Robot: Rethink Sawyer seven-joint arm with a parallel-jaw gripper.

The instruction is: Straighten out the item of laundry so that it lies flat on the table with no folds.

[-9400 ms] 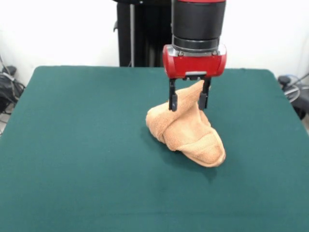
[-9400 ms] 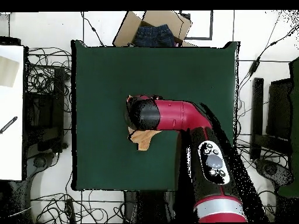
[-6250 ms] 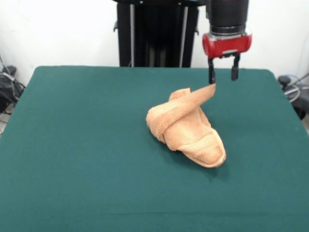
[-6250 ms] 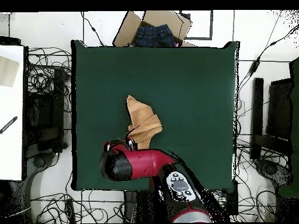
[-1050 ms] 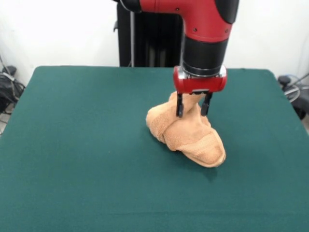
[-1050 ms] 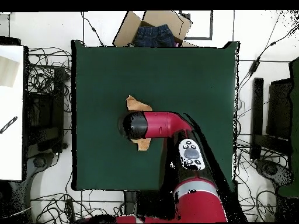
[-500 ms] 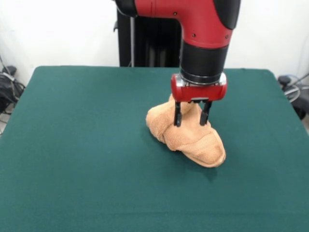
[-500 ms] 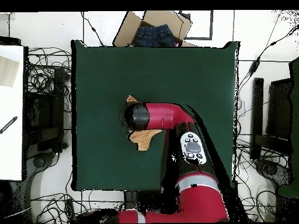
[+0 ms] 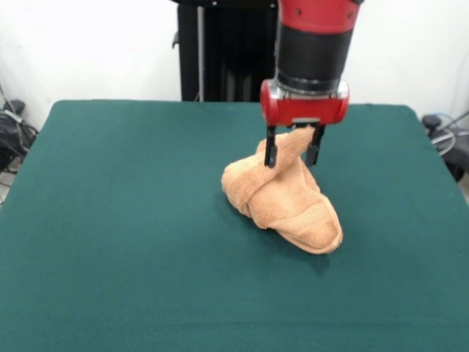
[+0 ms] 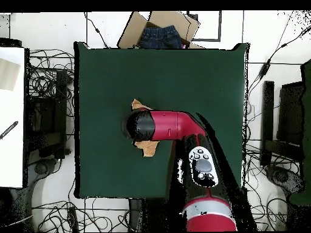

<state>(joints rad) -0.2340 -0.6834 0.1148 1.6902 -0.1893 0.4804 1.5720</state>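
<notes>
The peach terry-cloth towel lies bunched and twisted in a heap near the middle of the green table. My gripper stands over the heap's far side. Its fingers straddle a peak of the cloth that is drawn up between them to the red wrist, but it is open, not shut on that fold. A banded end of the towel lies on the table at the front right. In the overhead view my arm covers most of the towel, and the gripper itself is hidden under the wrist.
An open cardboard box holding blue jeans stands past the table's edge opposite my base. A white surface lies at the left of the overhead view. Cables cover the floor around the table. My pedestal stands behind the table.
My gripper has risen a little from half a second ago, and the towel's top fold stands in a peak between its open fingers. The rest of the heap has not moved.
</notes>
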